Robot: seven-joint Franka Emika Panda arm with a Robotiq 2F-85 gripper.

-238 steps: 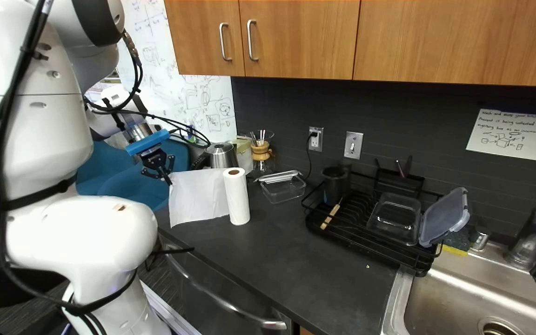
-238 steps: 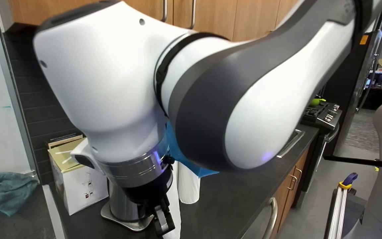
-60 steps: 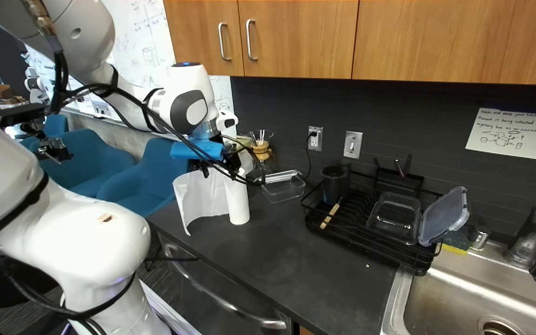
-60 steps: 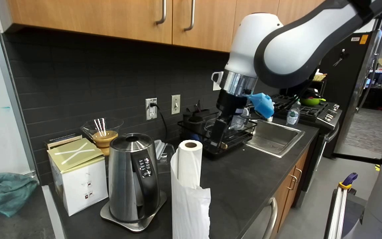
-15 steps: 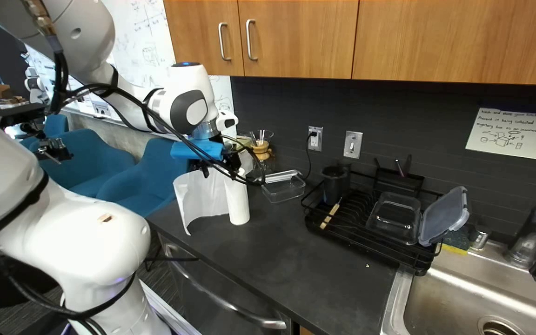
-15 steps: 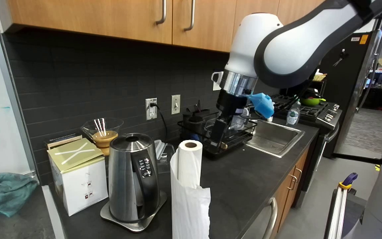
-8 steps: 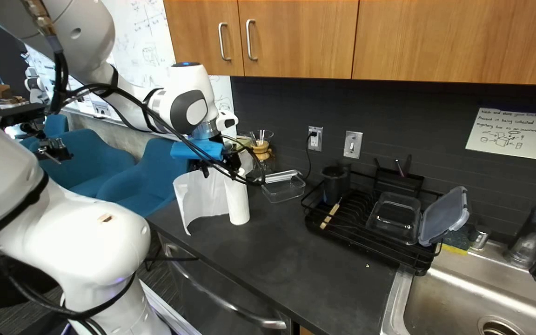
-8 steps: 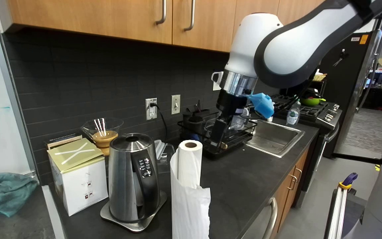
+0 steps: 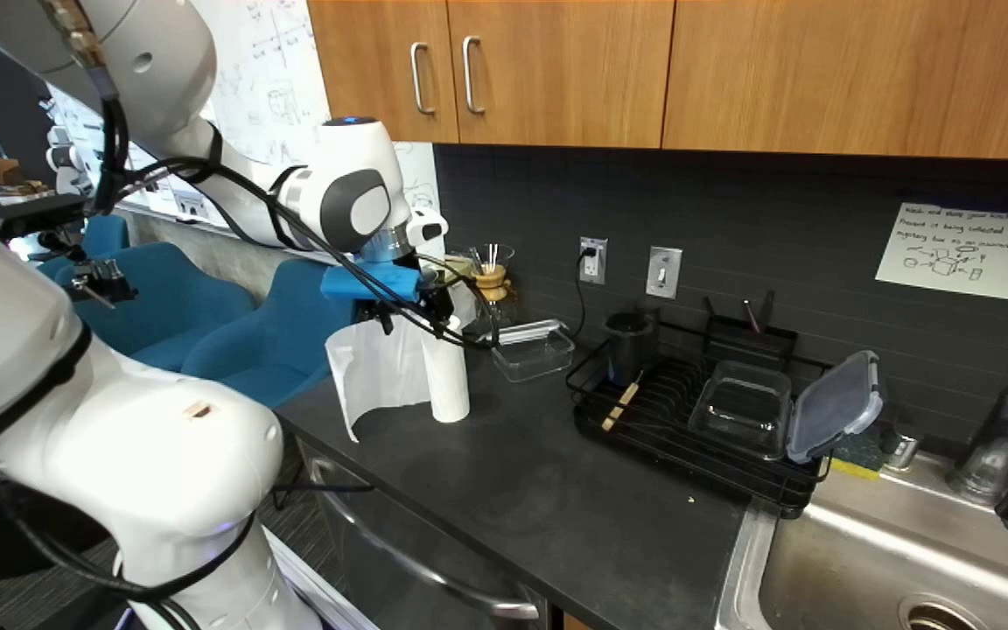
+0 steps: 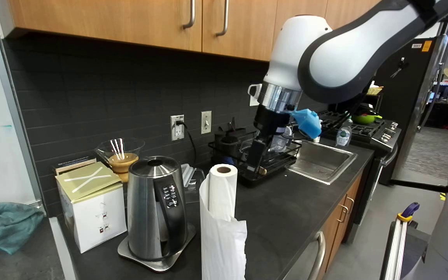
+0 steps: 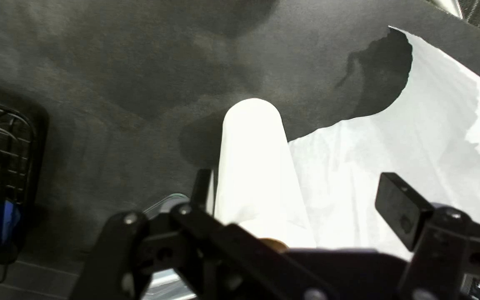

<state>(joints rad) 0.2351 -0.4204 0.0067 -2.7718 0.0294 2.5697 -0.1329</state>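
A white paper towel roll (image 9: pixel 448 381) stands upright on the dark counter (image 9: pixel 556 507) in both exterior views. Its loose sheet (image 10: pixel 224 249) hangs unrolled to one side, curling, with a ragged end. My gripper (image 11: pixel 300 189) is open in the wrist view, and nothing is gripped. The roll (image 11: pixel 254 158) shows between the fingertips there, closer to the left finger, with the sheet (image 11: pixel 356 175) behind the right one. In an exterior view a gap separates the black gripper (image 10: pixel 255 165) from the roll. Cables and the blue bracket partly cover the fingers in an exterior view.
A steel kettle (image 10: pixel 152 210) and a white box (image 10: pixel 93 214) stand near the roll. A clear glass container (image 9: pixel 533 357) sits behind it. Farther along are a black dish rack (image 9: pixel 670 462) and the sink (image 9: pixel 745 560). Wooden cabinets (image 9: pixel 556 79) hang above.
In the oldest frames the gripper was at the sheet's outer corner, the sheet drawn flat. The arm has since moved and the sheet hangs free. Nothing has visibly moved over the last few seconds.
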